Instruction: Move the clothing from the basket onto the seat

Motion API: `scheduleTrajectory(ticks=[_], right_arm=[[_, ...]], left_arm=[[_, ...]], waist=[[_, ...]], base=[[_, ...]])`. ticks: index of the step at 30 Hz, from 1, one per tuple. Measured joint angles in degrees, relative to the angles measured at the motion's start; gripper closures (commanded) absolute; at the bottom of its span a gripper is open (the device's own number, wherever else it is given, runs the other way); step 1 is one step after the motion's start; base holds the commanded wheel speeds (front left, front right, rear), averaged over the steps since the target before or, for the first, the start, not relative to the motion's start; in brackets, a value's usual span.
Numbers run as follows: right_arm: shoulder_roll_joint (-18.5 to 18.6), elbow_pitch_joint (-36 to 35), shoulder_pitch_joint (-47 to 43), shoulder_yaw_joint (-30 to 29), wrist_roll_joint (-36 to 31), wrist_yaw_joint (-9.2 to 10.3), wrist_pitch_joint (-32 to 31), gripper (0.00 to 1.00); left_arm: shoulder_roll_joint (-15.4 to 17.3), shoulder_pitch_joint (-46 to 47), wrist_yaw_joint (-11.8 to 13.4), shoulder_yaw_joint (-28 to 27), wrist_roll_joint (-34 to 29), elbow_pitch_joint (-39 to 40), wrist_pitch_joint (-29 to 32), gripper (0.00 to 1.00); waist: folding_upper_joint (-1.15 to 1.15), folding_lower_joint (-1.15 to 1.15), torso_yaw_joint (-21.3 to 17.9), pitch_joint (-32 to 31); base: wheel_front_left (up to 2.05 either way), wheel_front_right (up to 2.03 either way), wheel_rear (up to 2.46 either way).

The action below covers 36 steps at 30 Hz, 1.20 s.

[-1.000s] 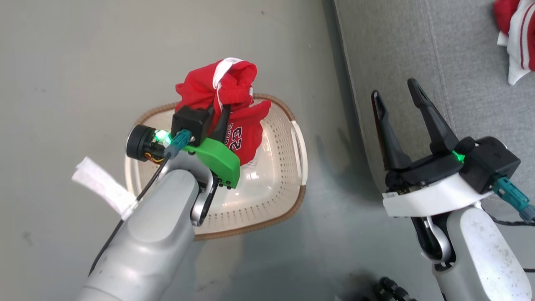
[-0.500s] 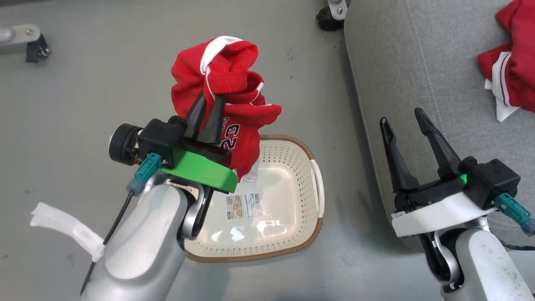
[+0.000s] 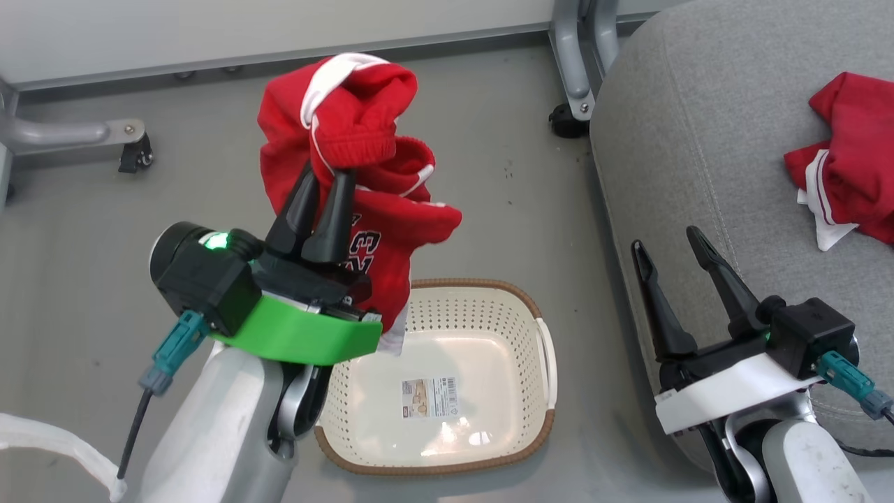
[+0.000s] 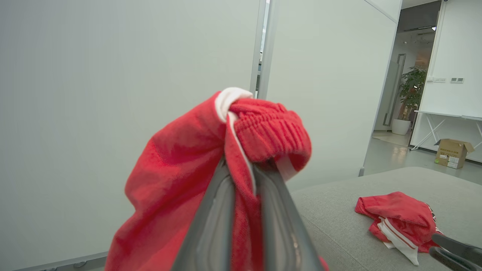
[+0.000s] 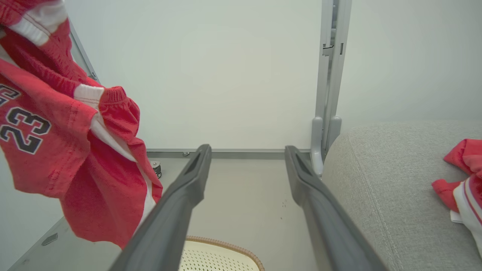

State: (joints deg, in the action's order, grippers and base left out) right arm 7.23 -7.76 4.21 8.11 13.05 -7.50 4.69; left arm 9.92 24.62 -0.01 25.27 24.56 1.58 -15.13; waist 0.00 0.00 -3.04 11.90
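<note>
Your left gripper [image 3: 325, 176] is clamped on the red garment [image 3: 349, 126], which bunches over its fingertips and hangs past its wrist, with the basket [image 3: 539, 328] below it. Your right gripper [image 3: 665, 241] has its fingers spread and holds nothing. It is just beside the seat [image 3: 698, 126], where a second red garment [image 3: 855, 181] lies beyond its tips.

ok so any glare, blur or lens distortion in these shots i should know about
Head view: sharp, with white glare patches on the glossy bottom of the basket. Left wrist view: the left end effector is blurred close to the lens, the clothing it grips crisp. Right wrist view: even light, the right end effector looms large and slightly soft.
</note>
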Motion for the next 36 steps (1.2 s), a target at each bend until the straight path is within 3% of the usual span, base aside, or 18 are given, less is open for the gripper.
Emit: scheduleTrajectory(ticks=[6,19,36], right_arm=[[-0.44,-0.79,-2.35,0.30,0.01,0.00,-1.09,0.00],[-1.05,-1.34,-7.69,1.74,0.03,0.01,-2.90,0.00],[-1.12,-1.94,-8.96,3.48,0.46,0.01,-4.12,0.00]], left_arm=[[0.93,-3.85,-0.83,-0.33,-0.02,2.18,0.01,1.00],[1.87,-12.97,0.97,1.43,1.04,5.39,1.46,1.00],[2.77,-14.63,1.60,1.96,2.10,7.09,2.38,1.00]], waist=[[0.00,0.00,0.29,-2.96],[0.00,0.00,0.41,-8.97],[0.00,0.00,0.76,-11.25]], base=[[0.00,0.00,0.00],[0.00,0.00,0.00],[0.00,0.00,0.00]])
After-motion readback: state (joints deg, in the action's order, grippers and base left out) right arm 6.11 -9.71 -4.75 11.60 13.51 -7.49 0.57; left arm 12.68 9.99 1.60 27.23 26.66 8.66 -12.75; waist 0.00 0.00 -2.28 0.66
